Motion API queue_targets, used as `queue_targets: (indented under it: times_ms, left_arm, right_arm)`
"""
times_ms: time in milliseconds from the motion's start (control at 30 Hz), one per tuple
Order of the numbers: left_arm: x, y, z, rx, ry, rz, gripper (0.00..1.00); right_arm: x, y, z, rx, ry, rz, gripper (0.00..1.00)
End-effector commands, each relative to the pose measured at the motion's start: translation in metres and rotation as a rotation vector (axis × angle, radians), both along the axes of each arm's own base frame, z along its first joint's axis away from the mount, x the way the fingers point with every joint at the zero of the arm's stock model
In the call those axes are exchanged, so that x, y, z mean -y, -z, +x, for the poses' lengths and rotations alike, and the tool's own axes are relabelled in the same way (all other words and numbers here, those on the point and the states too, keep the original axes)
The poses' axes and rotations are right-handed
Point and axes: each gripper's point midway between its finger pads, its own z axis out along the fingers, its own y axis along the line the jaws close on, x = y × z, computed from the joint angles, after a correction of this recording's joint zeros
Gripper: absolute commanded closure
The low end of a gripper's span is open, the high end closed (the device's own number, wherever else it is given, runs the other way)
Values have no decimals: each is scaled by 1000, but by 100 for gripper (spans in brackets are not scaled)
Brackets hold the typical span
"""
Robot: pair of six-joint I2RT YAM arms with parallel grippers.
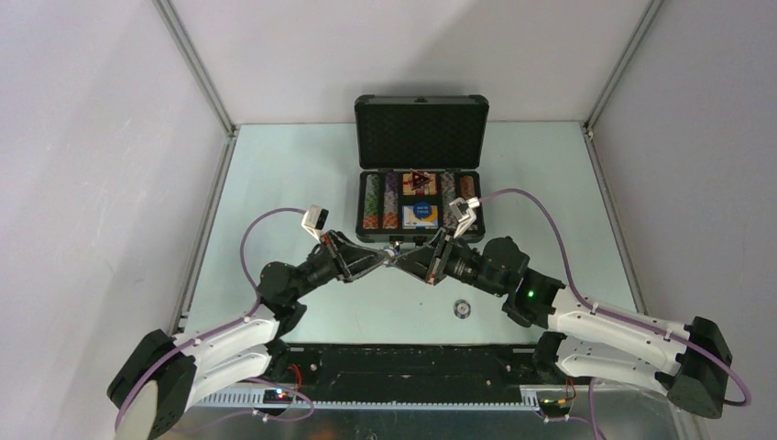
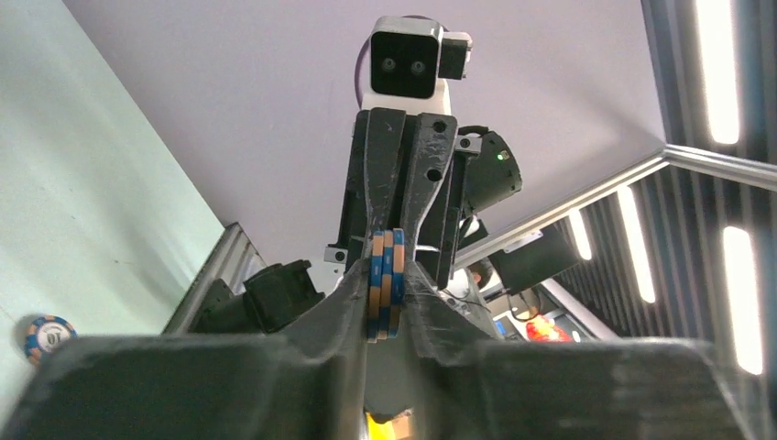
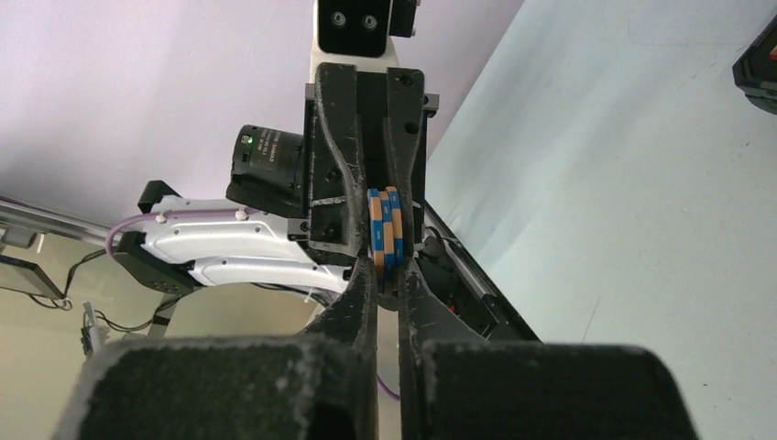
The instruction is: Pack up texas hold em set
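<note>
Seen from above, my two arms meet tip to tip over the middle of the worktop, slightly toward the near edge. The left gripper (image 1: 383, 259) is around a small stack of orange and blue chips (image 2: 386, 280), at one edge of it. The right gripper (image 1: 410, 260) is clamped on the same stack from the opposite side, and holds it, apparently lifted off the table. This looks to me like a handover, though I cannot tell which way.

At the middle of the far edge sits the briefcase (image 1: 421, 131), lid raised. Its tray holds rows of chips (image 1: 380, 202) standing on edge, and a dark triangular marker (image 1: 419, 180) lies in the centre compartment. Right of centre, close to the near edge, one loose chip (image 1: 464, 310) lies flat on the worktop, well apart from the case.

I judge the packing mostly done. What remains is this stack, the loose chip, and closing the lid.
</note>
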Motion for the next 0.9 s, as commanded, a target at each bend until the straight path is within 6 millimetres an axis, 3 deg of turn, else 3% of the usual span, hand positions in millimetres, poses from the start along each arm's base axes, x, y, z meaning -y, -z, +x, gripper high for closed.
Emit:
queue_targets:
  times_ms: [0, 33, 100, 167, 200, 367, 433, 533, 667, 700, 767, 867]
  left_arm:
    - [-1, -3, -10, 37, 31, -7, 62]
    - [-1, -3, -10, 41, 28, -7, 45]
    - [0, -3, -9, 42, 27, -2, 26]
    - [1, -2, -7, 42, 26, 4, 10]
    - [3, 1, -6, 38, 31, 12, 7]
    - [4, 13, -3, 62, 28, 60, 1]
    - [4, 24, 1, 67, 18, 104, 0]
    - [4, 48, 8, 52, 3, 205, 0]
    - [0, 84, 24, 53, -55, 392, 0]
    - [-2, 85, 32, 107, -97, 439, 0]
    - [-11, 111, 41, 75, -141, 598, 0]
    - [-26, 123, 54, 99, -236, 728, 0]
  right_arm:
    - [8, -10, 14, 72, 81, -4, 100]
    - [12, -12, 15, 85, 94, -4, 100]
    - [19, -9, 19, 90, 129, -30, 100]
    - [30, -7, 24, 104, 166, -60, 100]
    - [36, -5, 30, 126, 187, -84, 100]
    - [84, 1, 48, 256, 333, -235, 100]
    - [104, 9, 57, 343, 393, -352, 100]
    - [131, 3, 72, 493, 460, -518, 100]
    - [151, 0, 89, 598, 443, -711, 100]
    - [151, 0, 91, 630, 415, -739, 100]
    - [147, 2, 95, 708, 306, -808, 100]
    - [147, 11, 112, 754, 159, -941, 100]
